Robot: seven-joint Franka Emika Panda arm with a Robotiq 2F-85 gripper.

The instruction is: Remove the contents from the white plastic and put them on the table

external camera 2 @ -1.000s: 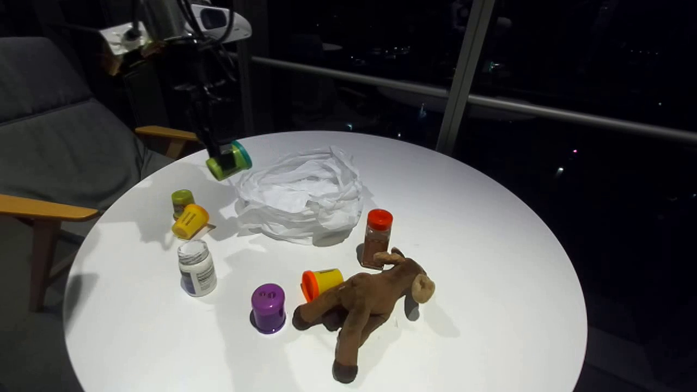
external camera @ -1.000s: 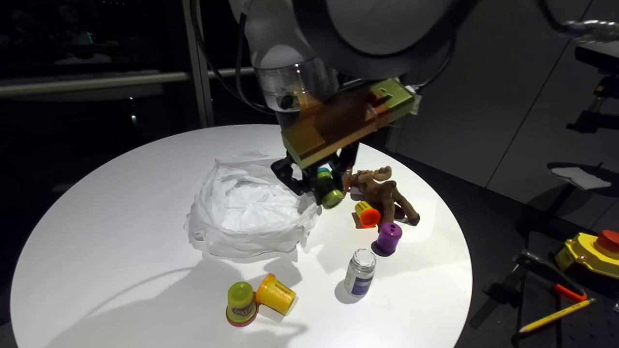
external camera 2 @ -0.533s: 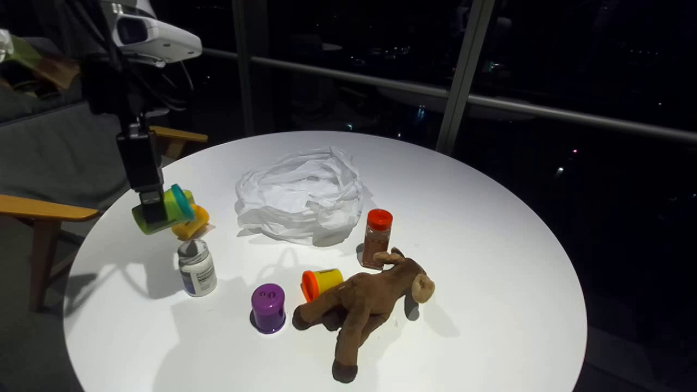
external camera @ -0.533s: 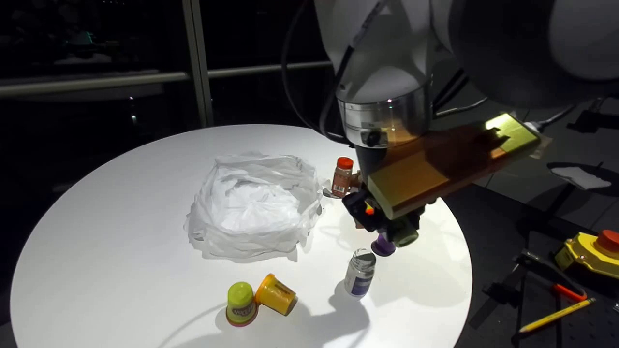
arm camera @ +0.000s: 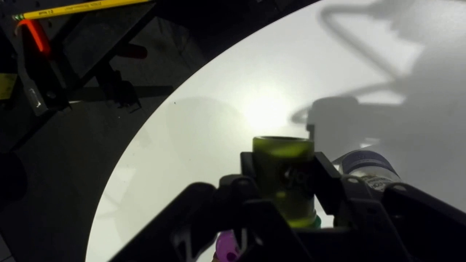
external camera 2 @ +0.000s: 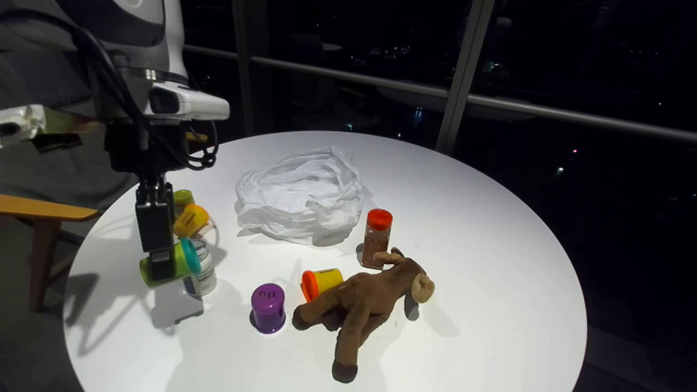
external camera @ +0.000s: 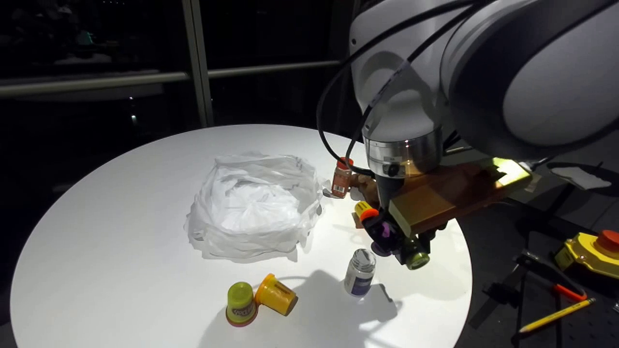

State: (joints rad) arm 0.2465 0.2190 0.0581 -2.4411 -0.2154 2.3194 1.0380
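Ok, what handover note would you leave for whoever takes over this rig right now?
Gripper: closed around the teal-lidded green tub, held sideways above the table.
Where: the white plastic bag lies crumpled on the table.
Done: on the table, outside the bag: brown plush animal, red-lidded jar, purple container, blue-labelled bottle, upright green tub, yellow tub beside it, orange-ended yellow tub.
Left: set down and release the teal-lidded green tub; then I'd check the bag, whose folds could hide something.
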